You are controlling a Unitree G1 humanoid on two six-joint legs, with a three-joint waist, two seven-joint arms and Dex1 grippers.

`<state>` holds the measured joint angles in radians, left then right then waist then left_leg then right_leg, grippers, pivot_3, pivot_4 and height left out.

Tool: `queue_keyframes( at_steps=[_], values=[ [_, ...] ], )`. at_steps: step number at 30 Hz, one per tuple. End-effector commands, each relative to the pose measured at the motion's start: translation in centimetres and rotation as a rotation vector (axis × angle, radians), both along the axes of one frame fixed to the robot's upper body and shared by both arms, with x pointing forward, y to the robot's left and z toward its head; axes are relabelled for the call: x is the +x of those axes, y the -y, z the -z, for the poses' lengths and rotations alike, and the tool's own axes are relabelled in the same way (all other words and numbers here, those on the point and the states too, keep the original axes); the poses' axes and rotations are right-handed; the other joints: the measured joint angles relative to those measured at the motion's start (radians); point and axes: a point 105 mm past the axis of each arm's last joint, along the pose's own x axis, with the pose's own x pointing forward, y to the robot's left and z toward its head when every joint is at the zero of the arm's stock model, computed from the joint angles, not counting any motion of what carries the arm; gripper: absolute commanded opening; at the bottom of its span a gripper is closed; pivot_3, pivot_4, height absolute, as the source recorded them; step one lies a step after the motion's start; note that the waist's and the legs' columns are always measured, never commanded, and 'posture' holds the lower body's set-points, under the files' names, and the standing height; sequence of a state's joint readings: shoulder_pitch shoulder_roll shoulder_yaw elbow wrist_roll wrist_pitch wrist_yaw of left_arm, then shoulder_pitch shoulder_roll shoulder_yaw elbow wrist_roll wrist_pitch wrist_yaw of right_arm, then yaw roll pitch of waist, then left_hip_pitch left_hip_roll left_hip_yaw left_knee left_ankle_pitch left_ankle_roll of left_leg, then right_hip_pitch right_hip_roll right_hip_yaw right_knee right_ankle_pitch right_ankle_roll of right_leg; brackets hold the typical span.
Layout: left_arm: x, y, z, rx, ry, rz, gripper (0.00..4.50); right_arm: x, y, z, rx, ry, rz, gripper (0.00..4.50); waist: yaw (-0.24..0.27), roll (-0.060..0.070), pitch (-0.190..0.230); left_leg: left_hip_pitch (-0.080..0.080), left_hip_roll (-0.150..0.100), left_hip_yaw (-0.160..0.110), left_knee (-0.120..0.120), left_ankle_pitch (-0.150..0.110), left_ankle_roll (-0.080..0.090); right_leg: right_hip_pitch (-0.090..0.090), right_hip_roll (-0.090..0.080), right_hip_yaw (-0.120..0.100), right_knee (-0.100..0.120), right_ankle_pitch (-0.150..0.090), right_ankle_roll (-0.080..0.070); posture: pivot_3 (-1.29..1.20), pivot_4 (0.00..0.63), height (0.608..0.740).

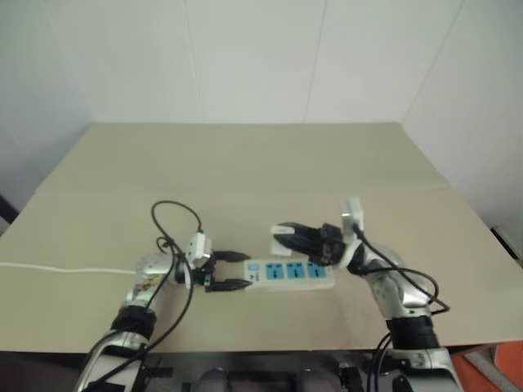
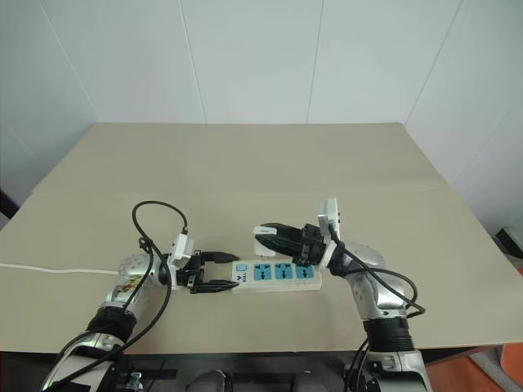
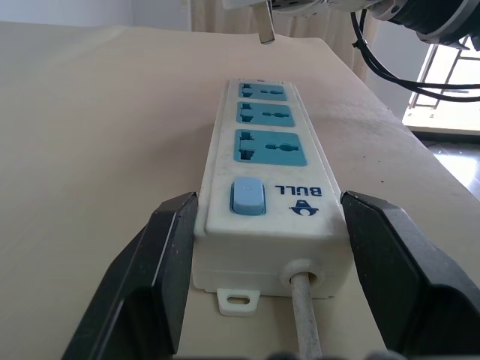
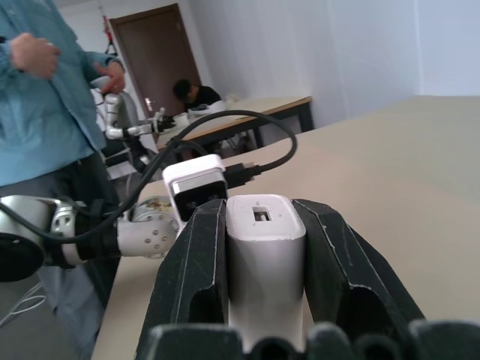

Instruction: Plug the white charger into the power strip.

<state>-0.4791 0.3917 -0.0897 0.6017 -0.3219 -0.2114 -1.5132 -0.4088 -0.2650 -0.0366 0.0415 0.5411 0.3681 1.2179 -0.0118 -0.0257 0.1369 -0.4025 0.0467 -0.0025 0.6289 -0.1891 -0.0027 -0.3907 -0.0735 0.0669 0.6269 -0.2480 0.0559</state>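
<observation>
The power strip (image 1: 294,271) lies flat near the table's front edge, its three blue sockets facing up (image 3: 270,142). A thin white cord (image 1: 65,268) runs off from it to the left. My left gripper (image 1: 245,271) is level and shut on the strip's switch end, one black finger (image 3: 165,262) on each side. The white charger (image 2: 265,238) hangs in the air above the strip, apart from it, with its metal prongs (image 3: 264,30) pointing down. My right gripper (image 4: 262,217) is shut on the charger (image 4: 264,255) and reaches in from the right.
The beige table (image 1: 245,163) stretches far back to white walls. A person in a blue shirt (image 4: 45,97) stands off to one side, and another person sits at a desk (image 4: 195,94) further away. Black cables loop over both wrists (image 1: 176,216).
</observation>
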Motion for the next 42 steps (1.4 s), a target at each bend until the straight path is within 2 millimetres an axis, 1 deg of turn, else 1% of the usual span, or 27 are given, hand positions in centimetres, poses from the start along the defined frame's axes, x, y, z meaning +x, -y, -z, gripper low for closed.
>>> queue_keyframes(
  at_steps=[1,6,14,22,32,42],
  values=[
    [-0.7,0.3,0.9,0.038,-0.032,0.054,2.82,-0.5,-0.6,-0.3,0.041,0.056,-0.066,1.12,0.0,0.0,0.0,0.0,0.0,0.0,0.0,0.0,0.0,0.0,0.0,0.0,0.0,0.0,0.0,0.0,0.15,0.74],
    [-0.6,0.4,0.9,0.043,-0.029,0.052,2.82,-0.1,-1.5,0.8,0.028,0.061,-0.105,1.12,-0.001,0.0,0.0,0.0,0.0,0.0,0.0,0.0,0.0,0.0,0.0,0.0,0.0,0.0,0.0,0.0,0.15,0.74],
    [-0.8,0.3,1.1,0.041,-0.033,0.03,2.82,1.0,-1.8,1.4,0.014,0.077,-0.117,1.12,0.0,0.0,0.0,0.0,0.0,0.0,0.0,0.0,0.0,0.0,0.0,0.0,0.0,0.0,0.0,0.0,0.15,0.74],
    [-0.9,0.1,1.1,0.038,-0.036,0.018,2.82,1.2,-1.6,2.9,-0.027,0.103,-0.113,1.12,-0.001,0.0,0.0,0.0,0.0,0.0,0.0,0.0,0.0,0.0,0.0,0.0,0.0,0.0,0.0,0.0,0.15,0.74],
    [-1.0,0.1,1.0,0.04,-0.036,0.018,2.82,2.0,-1.2,3.7,-0.043,0.091,-0.077,1.12,-0.002,0.0,0.0,0.001,0.0,0.0,0.0,0.0,0.0,0.0,0.0,0.0,0.0,0.0,0.0,0.0,0.15,0.74],
    [-1.1,0.0,1.0,0.041,-0.038,0.018,2.82,1.9,-0.6,4.5,-0.066,0.073,-0.071,1.12,-0.002,0.0,0.0,0.002,0.0,0.0,0.0,0.0,0.0,0.001,0.0,0.0,0.0,0.0,0.0,0.0,0.15,0.74]
  ],
)
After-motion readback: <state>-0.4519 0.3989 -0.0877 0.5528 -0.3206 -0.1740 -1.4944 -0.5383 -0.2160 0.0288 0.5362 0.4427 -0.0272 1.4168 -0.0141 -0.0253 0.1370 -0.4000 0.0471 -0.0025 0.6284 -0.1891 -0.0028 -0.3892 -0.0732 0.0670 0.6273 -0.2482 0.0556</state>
